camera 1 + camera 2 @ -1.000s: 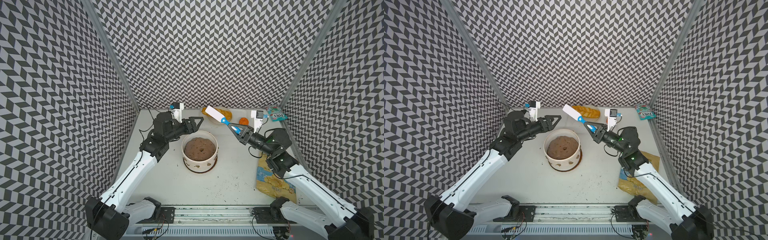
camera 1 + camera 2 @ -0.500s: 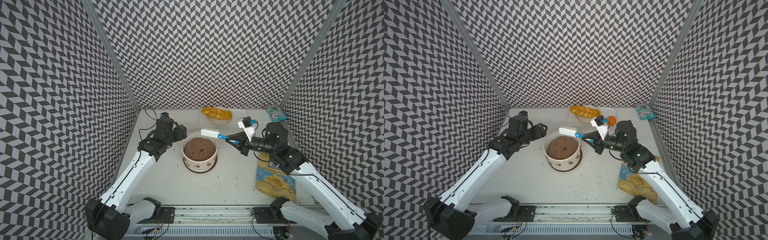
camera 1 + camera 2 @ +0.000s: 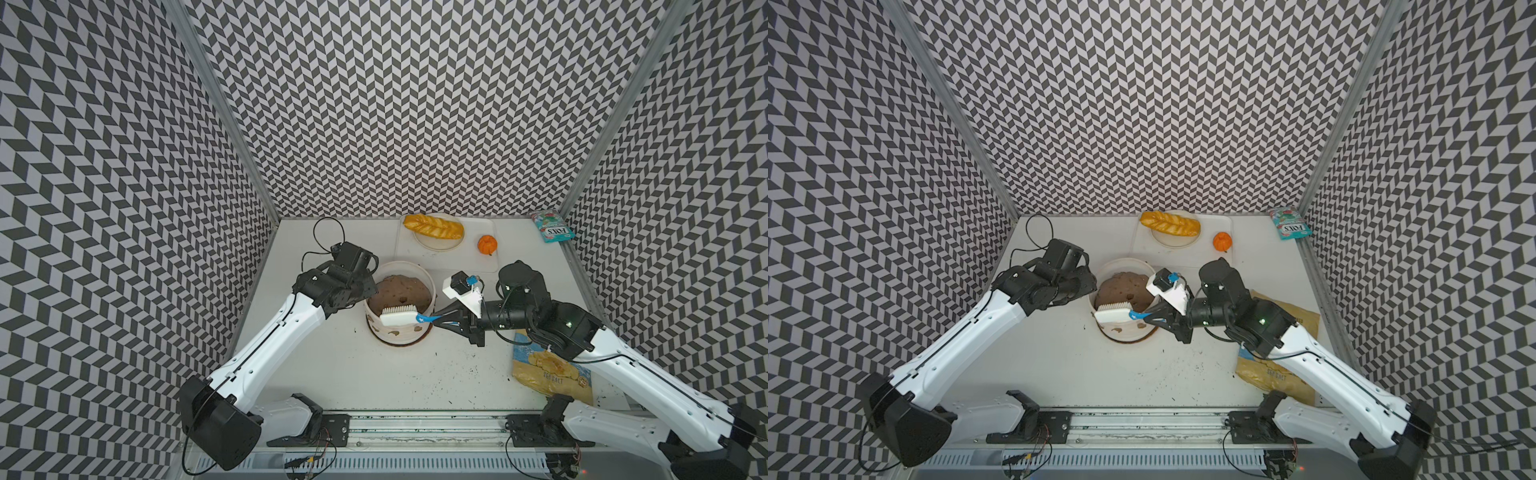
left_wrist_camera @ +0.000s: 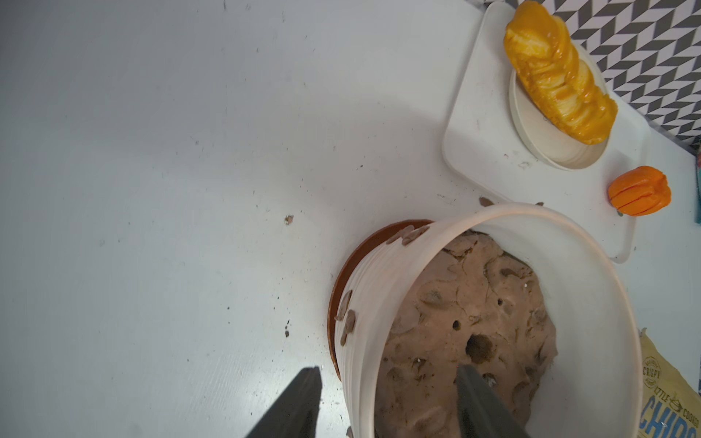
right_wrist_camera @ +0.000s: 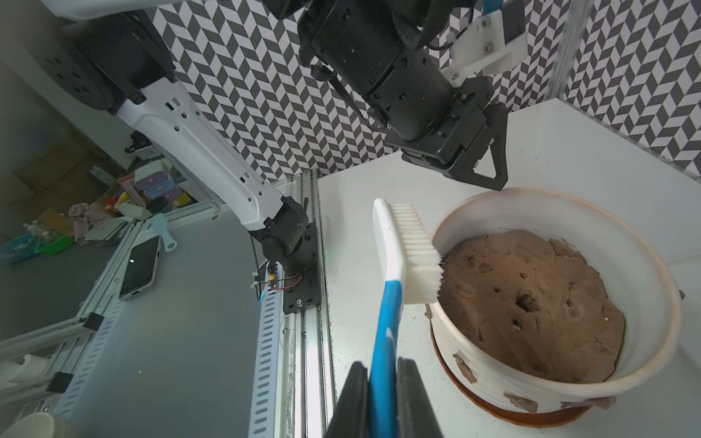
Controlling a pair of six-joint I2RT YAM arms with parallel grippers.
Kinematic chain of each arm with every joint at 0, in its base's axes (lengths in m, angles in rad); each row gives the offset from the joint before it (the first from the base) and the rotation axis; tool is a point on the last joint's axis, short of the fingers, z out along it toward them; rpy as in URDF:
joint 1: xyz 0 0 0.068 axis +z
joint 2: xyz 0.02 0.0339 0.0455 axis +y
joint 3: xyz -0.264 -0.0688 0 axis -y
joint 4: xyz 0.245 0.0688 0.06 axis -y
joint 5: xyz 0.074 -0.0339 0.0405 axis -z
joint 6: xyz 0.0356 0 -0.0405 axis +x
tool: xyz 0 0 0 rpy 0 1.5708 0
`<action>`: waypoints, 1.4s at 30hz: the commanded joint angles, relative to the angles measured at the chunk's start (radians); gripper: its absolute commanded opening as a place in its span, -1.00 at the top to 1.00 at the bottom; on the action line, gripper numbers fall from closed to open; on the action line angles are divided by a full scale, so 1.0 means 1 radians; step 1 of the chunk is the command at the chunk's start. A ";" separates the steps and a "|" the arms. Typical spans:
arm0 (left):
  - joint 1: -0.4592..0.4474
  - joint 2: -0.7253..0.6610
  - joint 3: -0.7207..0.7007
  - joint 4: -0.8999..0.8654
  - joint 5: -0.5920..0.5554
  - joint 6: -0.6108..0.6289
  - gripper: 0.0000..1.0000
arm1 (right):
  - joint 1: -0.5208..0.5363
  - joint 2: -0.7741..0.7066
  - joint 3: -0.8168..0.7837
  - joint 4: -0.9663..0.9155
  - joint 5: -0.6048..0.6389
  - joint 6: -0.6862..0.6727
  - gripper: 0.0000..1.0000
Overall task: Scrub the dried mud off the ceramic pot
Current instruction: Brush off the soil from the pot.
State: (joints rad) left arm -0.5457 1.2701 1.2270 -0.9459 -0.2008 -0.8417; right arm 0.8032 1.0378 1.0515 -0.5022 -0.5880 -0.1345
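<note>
The white ribbed ceramic pot point(image 3: 399, 334) point(image 3: 1125, 332) stands on a brown saucer mid-table, filled with brown soil. Dried mud patches point(image 3: 392, 332) point(image 4: 347, 322) point(image 5: 464, 366) stick to its outer wall. My right gripper point(image 3: 442, 318) point(image 5: 383, 362) is shut on the blue handle of a white-headed brush point(image 3: 398, 316) point(image 5: 402, 242). The bristles are above the pot's near rim. My left gripper point(image 3: 370, 291) point(image 4: 387, 368) is open and straddles the pot's left rim. One finger is outside the wall and one is over the soil, and both stand apart from the wall.
At the back a white tray point(image 3: 457, 259) carries a plate with a bread loaf point(image 3: 434, 226) and a small orange pumpkin point(image 3: 487, 244). A candy bag point(image 3: 552, 226) lies in the back right corner. A chips bag point(image 3: 548, 370) lies under my right arm. Dark crumbs dot the table's front.
The right arm swung the brush down from above the table's back to the pot's near rim. The left gripper moved onto the pot's left rim and its jaws narrowed.
</note>
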 commanded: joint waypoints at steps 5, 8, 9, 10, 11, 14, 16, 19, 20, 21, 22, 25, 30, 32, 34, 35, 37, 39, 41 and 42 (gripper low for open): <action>-0.045 0.044 0.026 -0.137 -0.030 -0.107 0.04 | 0.104 -0.006 -0.017 0.023 0.007 -0.017 1.00; -0.061 0.058 0.023 -0.145 -0.021 -0.123 0.10 | 0.137 -0.011 -0.030 0.030 0.007 -0.017 1.00; -0.065 0.062 0.028 -0.153 -0.024 -0.128 0.12 | 0.148 -0.012 -0.033 0.029 0.007 -0.017 1.00; -0.069 0.067 0.036 -0.161 -0.031 -0.132 0.17 | 0.160 -0.009 -0.036 0.025 0.007 -0.017 1.00; -0.071 0.068 0.042 -0.167 -0.037 -0.134 0.20 | 0.165 -0.007 -0.037 0.024 0.007 -0.017 1.00; -0.074 0.072 0.038 -0.173 -0.033 -0.139 0.25 | 0.187 0.012 -0.049 0.017 0.359 -0.108 1.00; -0.074 0.082 0.031 -0.179 -0.024 -0.145 0.32 | 0.206 0.024 -0.059 0.028 0.395 -0.111 1.00; -0.076 0.096 0.038 -0.183 -0.023 -0.147 0.39 | 0.226 0.034 -0.074 0.050 0.412 -0.113 1.00; -0.076 0.097 0.040 -0.183 -0.023 -0.146 0.41 | 0.232 0.036 -0.075 0.057 0.412 -0.113 1.00; -0.076 0.099 0.043 -0.184 -0.023 -0.146 0.42 | 0.236 0.038 -0.075 0.059 0.412 -0.113 1.00; -0.076 0.101 0.046 -0.184 -0.024 -0.143 0.43 | 0.241 0.040 -0.077 0.072 0.412 -0.113 1.00; -0.076 0.110 0.055 -0.183 -0.037 -0.140 0.51 | 0.264 0.034 -0.094 0.118 0.460 -0.114 1.00; -0.076 0.135 0.071 -0.194 -0.041 -0.138 0.63 | 0.292 0.068 -0.086 0.121 0.542 -0.077 1.00; -0.077 0.141 0.077 -0.196 -0.043 -0.138 0.66 | 0.303 0.071 -0.091 0.135 0.576 -0.053 1.00; -0.076 0.145 0.078 -0.198 -0.041 -0.139 0.67 | 0.321 0.075 -0.094 0.140 0.609 -0.033 1.00; -0.077 0.147 0.078 -0.197 -0.039 -0.139 0.67 | 0.329 0.078 -0.094 0.140 0.620 -0.028 1.00; -0.076 0.152 0.078 -0.196 -0.038 -0.137 0.69 | 0.342 0.089 -0.099 0.145 0.632 -0.019 1.00; -0.076 0.155 0.080 -0.196 -0.040 -0.136 0.73 | 0.353 0.099 -0.100 0.151 0.671 0.000 1.00; -0.076 0.156 0.079 -0.194 -0.040 -0.130 0.80 | 0.358 0.107 -0.095 0.150 0.725 0.021 1.00; -0.076 0.157 0.078 -0.191 -0.041 -0.127 0.83 | 0.359 0.110 -0.095 0.150 0.748 0.030 1.00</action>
State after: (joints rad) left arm -0.6159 1.4181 1.2888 -1.1294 -0.2325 -0.9859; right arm 1.1610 1.1419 0.9623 -0.4236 0.0402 -0.1505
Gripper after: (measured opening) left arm 0.132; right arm 0.133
